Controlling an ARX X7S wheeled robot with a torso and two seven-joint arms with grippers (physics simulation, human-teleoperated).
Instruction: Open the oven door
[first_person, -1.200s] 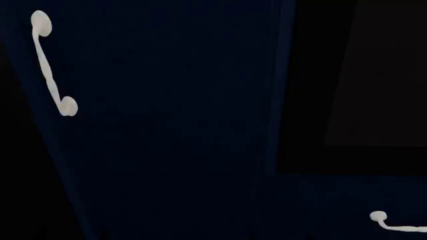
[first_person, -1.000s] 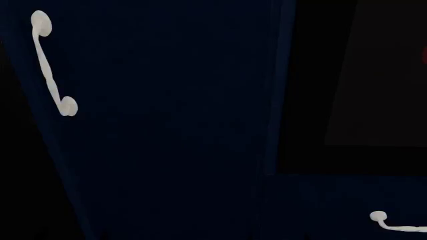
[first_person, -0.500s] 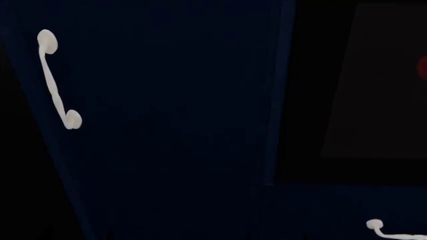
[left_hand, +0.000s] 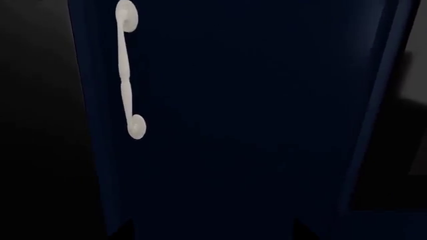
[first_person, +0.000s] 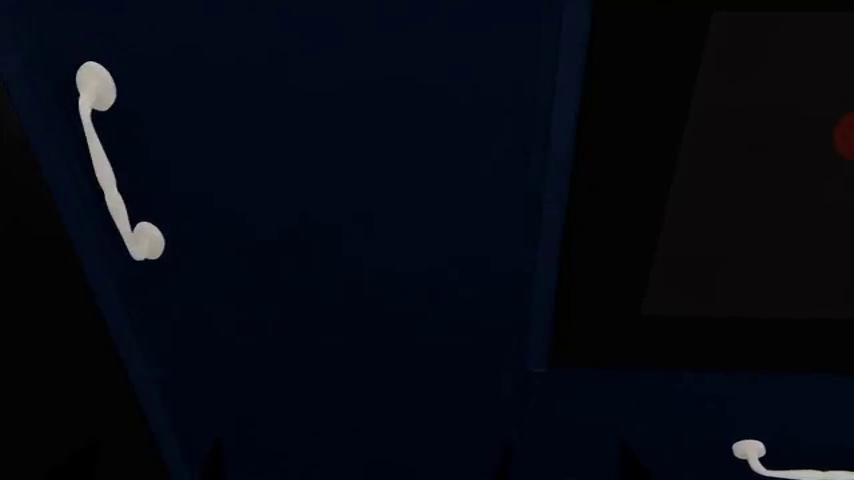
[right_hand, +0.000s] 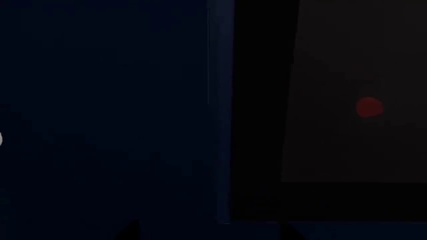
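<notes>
The oven door (first_person: 607, 200) is the black panel at the right of the head view, with a slightly lighter dark glass window (first_person: 761, 170). Its bar handle is out of view. The right wrist view shows the same oven door (right_hand: 260, 125) and window (right_hand: 347, 60), with a dim red spot (right_hand: 369, 107) in the glass. My right gripper (right_hand: 210, 232) shows only as two dark fingertips set wide apart, open, short of the door's edge. My left gripper (left_hand: 213, 235) is also open and faces a blue cabinet door.
A tall dark blue cabinet door (first_person: 334, 200) with a curved white handle (first_person: 118, 165) stands left of the oven. The left wrist view shows that handle (left_hand: 127, 75) too. Below the oven is a blue drawer front with a white handle (first_person: 787, 465).
The head view has shifted: the cabinet handle and the oven window sit lower in the picture than about two seconds ago. The red spot has come in at the right edge.
</notes>
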